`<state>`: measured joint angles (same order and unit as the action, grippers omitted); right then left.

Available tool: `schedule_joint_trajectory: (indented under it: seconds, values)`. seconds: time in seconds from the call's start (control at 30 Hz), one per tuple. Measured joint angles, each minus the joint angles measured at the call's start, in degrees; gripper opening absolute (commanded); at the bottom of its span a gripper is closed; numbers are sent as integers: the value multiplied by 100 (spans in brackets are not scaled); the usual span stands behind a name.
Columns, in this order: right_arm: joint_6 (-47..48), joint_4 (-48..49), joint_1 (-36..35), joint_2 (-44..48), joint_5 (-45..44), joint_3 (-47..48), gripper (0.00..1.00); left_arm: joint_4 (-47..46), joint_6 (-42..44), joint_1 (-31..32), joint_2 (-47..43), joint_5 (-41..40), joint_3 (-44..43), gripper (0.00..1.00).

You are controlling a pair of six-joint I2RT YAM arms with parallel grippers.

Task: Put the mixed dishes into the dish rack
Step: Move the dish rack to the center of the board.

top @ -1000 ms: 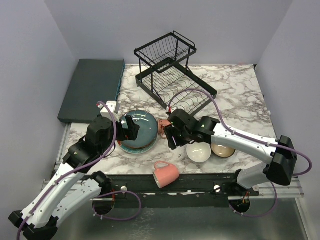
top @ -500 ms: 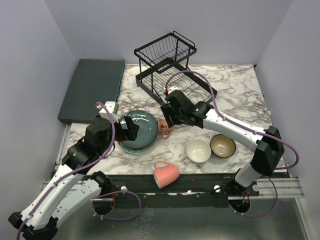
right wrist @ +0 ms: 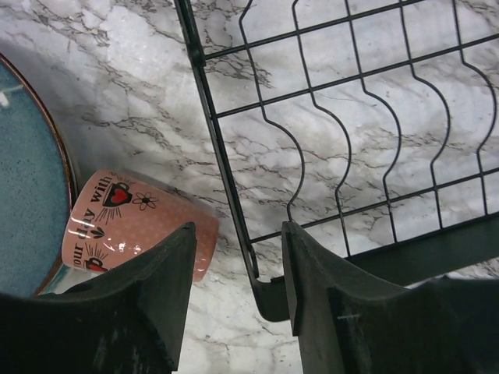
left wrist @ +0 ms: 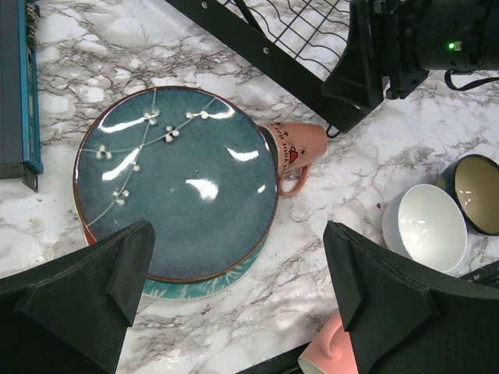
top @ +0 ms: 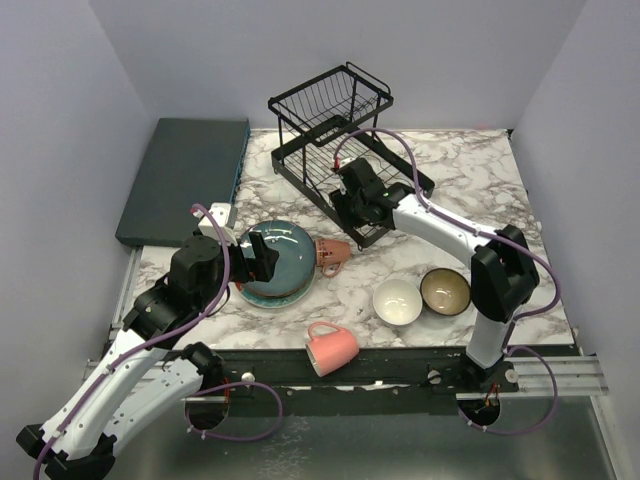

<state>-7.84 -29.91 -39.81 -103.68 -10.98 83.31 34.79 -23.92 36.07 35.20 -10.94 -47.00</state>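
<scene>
A stack of round plates with a dark teal plate [left wrist: 175,179] on top lies left of centre [top: 277,262]. A salmon printed mug [top: 333,253] lies on its side beside the stack, seen in both wrist views [left wrist: 300,146] [right wrist: 132,226]. A plain pink mug [top: 332,347] lies at the near edge. A white bowl [top: 397,301] and a dark cream-lined bowl [top: 446,290] sit to the right. The black wire dish rack [top: 340,140] stands at the back. My left gripper [top: 262,256] [left wrist: 238,280] is open above the stack's near rim. My right gripper [top: 348,215] [right wrist: 238,265] is open, straddling the rack's front corner [right wrist: 269,300].
A dark teal flat slab [top: 185,178] lies at the far left, beside the plates. The marble table [top: 480,200] ends at a black rail just below the pink mug. The right arm stretches across between the bowls and the rack.
My right gripper has moved away from the printed mug and the bowls, back to the rack's front corner. My left arm and the dishes have stayed put.
</scene>
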Motion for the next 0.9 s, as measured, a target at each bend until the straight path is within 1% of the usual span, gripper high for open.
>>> schedule_joint_trajectory:
  seconds: [0.13, 0.23, 0.47, 0.6, 0.7, 0.8, 0.9]
  values:
    - [26, 70, 15, -153, 179, 0, 52, 0, 0, 0, 0, 0, 0, 99]
    - [39, 122, 20, -227, 286, 0, 48, 0, 0, 0, 0, 0, 0, 99]
    - [48, 236, 70, -317, 339, -2, 32, 0, 0, 0, 0, 0, 0, 99]
    - [72, 315, 90, -337, 339, -66, 20, 0, 0, 0, 0, 0, 0, 99]
    - [90, 343, 90, -337, 337, -142, 16, 0, -2, 0, 0, 0, 0, 99]
    - [90, 358, 92, -339, 337, -208, 1, 0, 0, 0, 0, 0, 0, 99]
    - [153, 391, 101, -339, 389, -240, 0, 0, 0, 0, 0, 0, 0, 99]
